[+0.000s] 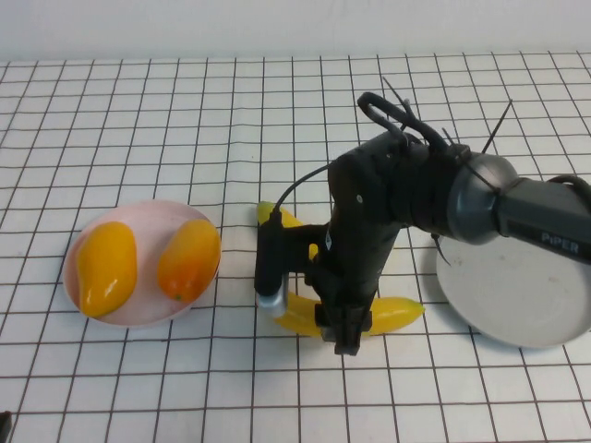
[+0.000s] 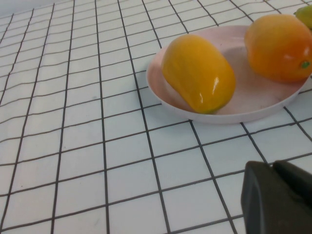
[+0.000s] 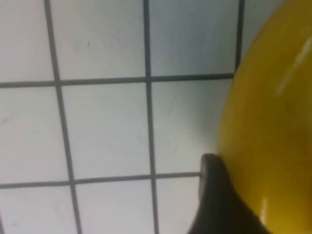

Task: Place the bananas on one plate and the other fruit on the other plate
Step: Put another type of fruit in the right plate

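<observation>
Two mangoes (image 1: 107,267) sit side by side in the left plate (image 1: 143,314); bananas (image 1: 392,315) lie mid-table under the right gripper (image 1: 346,337); another plate (image 1: 522,300) sits far right

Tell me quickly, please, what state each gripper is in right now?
Left gripper: parked near the pink plate, holding nothing visible; shut.
Right gripper: down at a banana; grip cannot be told.

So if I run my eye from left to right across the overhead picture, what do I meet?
Pale pink round plate holding two plump orange-yellow fruits → right gripper lowered onto the long yellow plastic bananas → empty round grey plate. The left gripper shows only in its wrist view.
</observation>
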### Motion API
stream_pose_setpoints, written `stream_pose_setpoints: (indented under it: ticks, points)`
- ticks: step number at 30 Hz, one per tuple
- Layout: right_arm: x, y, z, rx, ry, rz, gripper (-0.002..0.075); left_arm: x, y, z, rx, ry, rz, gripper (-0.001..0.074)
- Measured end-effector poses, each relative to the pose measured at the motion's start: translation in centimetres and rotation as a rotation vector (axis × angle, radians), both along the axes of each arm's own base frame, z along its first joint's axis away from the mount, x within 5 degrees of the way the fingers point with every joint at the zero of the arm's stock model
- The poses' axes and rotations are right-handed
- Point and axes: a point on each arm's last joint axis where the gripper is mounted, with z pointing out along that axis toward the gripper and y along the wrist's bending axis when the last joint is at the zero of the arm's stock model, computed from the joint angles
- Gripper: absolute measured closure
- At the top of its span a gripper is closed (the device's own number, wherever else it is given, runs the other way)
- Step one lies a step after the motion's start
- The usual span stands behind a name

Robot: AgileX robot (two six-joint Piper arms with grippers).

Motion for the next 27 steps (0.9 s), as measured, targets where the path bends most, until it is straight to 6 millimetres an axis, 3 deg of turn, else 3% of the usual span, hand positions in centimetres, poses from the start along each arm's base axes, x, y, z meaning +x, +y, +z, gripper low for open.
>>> stream_pose_setpoints:
  ticks: [3,7,9,13,17,21,27]
  points:
    - [0.0,-0.1,1.9,-0.009,0.032,-0.119,0.0410,0.0,0.0,0.0,0.000,0.000,0.000,0.0736]
    - [-1.0,-1.5,6.3,0.012,0.032,-0.288,0.0410,0.0,0.0,0.0,0.000,0.000,0.000,0.0736]
    - [-1.8,-3.0,8.3,0.050,0.025,-0.375,0.0410,0.0,0.0,0.0,0.000,0.000,0.000,0.0736]
    - [-3.3,-8.2,11.0,0.152,0.003,-0.637,0.0410,0.0,0.0,0.0,0.001,0.000,0.000,0.0736]
    - [-3.8,-13.3,10.0,0.233,-0.044,-0.923,0.0410,0.0,0.0,0.0,0.001,0.000,0.000,0.0736]
    - [-3.1,-17.4,7.2,0.187,-0.087,-1.086,0.0410,0.0,0.0,0.0,0.001,0.000,0.000,0.0736]
    - [-0.5,-20.2,3.7,0.138,-0.119,-1.176,0.0410,0.0,0.0,0.0,0.001,0.000,0.000,0.0736]
